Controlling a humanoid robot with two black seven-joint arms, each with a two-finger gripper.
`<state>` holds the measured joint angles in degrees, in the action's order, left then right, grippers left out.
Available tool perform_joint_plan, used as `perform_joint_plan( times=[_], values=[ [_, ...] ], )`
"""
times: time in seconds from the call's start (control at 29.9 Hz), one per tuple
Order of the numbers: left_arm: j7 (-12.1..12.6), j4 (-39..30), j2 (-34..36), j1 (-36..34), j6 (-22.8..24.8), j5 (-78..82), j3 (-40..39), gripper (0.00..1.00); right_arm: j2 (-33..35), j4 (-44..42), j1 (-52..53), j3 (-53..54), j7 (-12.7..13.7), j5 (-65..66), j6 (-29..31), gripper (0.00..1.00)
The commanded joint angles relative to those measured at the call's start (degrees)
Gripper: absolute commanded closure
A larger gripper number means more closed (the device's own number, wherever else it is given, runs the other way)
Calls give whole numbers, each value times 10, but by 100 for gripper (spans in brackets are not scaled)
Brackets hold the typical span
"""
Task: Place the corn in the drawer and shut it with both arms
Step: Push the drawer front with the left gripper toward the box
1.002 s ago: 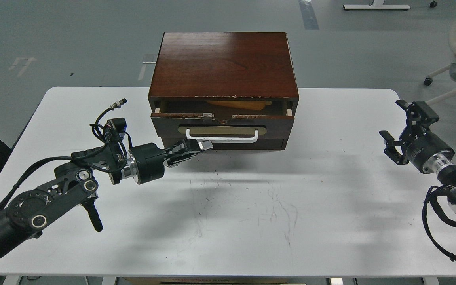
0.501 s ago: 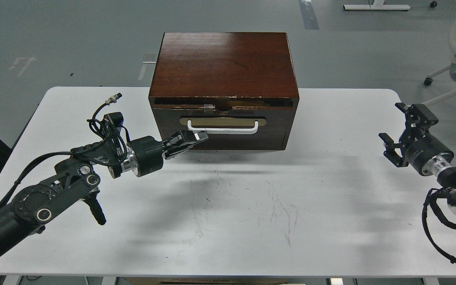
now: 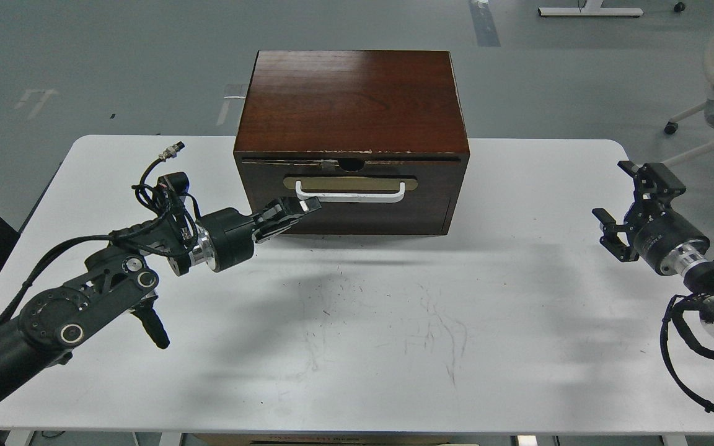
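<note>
Your glossy dark wood drawer (image 3: pixel 351 192) almost shut, chipped top edge, left gripper (image 3: pixel 307 205) pinched together at white bar handle (image 3: pixel 351 195), right gripper (image 3: pixel 633 207) spread wide, far right.

A scuffed white table (image 3: pixel 394 347) is standing on a grey floor (image 3: pixel 84 62), with a white wheeled chair base (image 3: pixel 698 118) sitting at far right and another white stand's foot (image 3: pixel 589 10) lying beyond.

dark brown drawer (image 3: pixel 357 197), white handle (image 3: pixel 351 196) (brass plate behind), white table (image 3: pixel 394 322).
</note>
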<state>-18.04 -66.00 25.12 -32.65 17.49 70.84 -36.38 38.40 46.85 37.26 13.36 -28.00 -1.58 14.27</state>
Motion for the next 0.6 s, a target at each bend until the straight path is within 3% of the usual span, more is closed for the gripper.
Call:
perform_joint_plan(
  times=[0.0,0.3,0.5,0.57],
  values=[
    [2,0,-2,0,0,-1,0,100,0,0,0,0,0,0,1,1],
    [0,-5,-1,-1,11,-4,3,100,1,0,0,1,0,0,1,1],
    [-9,-44,37,4,62,-35,5,100,2,0,0,1,0,0,1,1],
    [-24,-75,62,6,95,-70,3,100,3,0,0,2,0,0,3,1]
  ],
)
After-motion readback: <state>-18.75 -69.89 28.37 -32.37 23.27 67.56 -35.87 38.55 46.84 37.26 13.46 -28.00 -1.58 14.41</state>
